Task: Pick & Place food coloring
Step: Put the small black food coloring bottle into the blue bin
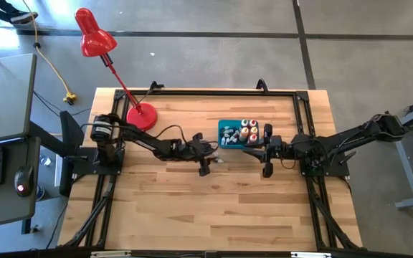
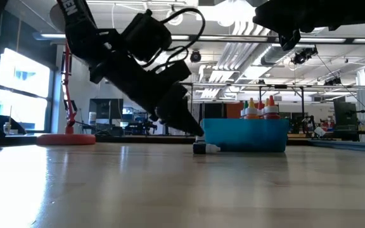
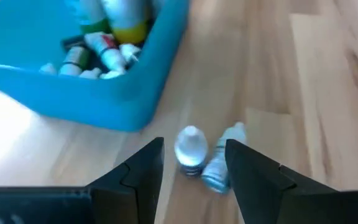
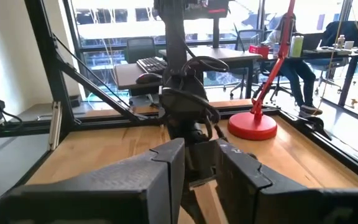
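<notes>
A blue bin (image 1: 229, 126) sits mid-table with food coloring bottles (image 1: 248, 131) standing and lying inside it; orange and red ones (image 2: 260, 109) stick up above its wall. Two tiny grey-white bottles (image 3: 190, 149) (image 3: 219, 167), one upright and one on its side, are on the wood just in front of the bin. My left gripper (image 3: 194, 149) is open and slants down to the table, one finger on either side of this pair; whether a finger touches them I cannot tell. My right gripper (image 4: 201, 158) hangs level by the bin's right side (image 1: 255, 149), open by a narrow gap.
A red desk lamp stands with its base (image 1: 140, 115) at the table's far left, its arm leaning out past the far edge. Black frame rails (image 1: 192, 91) run along the table's sides. The near half of the wooden table (image 1: 206, 208) lies bare.
</notes>
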### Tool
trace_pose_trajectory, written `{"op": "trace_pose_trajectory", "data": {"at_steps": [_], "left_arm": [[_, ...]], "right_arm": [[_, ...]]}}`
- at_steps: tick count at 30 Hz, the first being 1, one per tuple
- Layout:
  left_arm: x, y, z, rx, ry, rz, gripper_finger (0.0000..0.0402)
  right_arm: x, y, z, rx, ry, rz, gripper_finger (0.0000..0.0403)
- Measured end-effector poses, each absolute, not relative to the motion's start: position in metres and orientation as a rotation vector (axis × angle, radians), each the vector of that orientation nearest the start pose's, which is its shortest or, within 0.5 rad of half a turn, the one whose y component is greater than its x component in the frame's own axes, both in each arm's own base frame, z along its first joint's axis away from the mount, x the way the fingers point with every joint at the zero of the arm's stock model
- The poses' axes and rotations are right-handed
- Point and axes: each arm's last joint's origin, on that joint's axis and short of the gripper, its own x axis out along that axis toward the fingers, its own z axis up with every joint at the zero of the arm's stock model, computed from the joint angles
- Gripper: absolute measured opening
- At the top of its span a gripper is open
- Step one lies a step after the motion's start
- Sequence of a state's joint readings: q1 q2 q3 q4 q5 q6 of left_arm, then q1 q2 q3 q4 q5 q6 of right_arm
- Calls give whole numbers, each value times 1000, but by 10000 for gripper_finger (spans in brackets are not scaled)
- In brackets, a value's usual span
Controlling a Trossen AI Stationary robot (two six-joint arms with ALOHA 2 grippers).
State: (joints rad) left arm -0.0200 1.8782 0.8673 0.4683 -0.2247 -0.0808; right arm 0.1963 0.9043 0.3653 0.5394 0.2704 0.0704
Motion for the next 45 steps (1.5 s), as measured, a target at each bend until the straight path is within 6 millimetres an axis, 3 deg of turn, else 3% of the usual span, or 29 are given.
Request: {"op": "trace_pose_trajectory", "data": {"at_steps": [15,23,27,37,45], "left_arm": [[365,2,130,-11,496,300,168],[366,2,116,-43,521,316,166],[367,2,113,-44,512,320,147],[370,2,115,-47,468,332,43],[383,1,138,-67,343,292,64]], "right_arm": [[191,30,237,70,-3,-74,82],[191,30,237,70,-1,-74,82],[191,30,236,69,1,-83,83],[191,30,236,68,8,-85,82],[191,30,235,66,16,-86,82]]}}
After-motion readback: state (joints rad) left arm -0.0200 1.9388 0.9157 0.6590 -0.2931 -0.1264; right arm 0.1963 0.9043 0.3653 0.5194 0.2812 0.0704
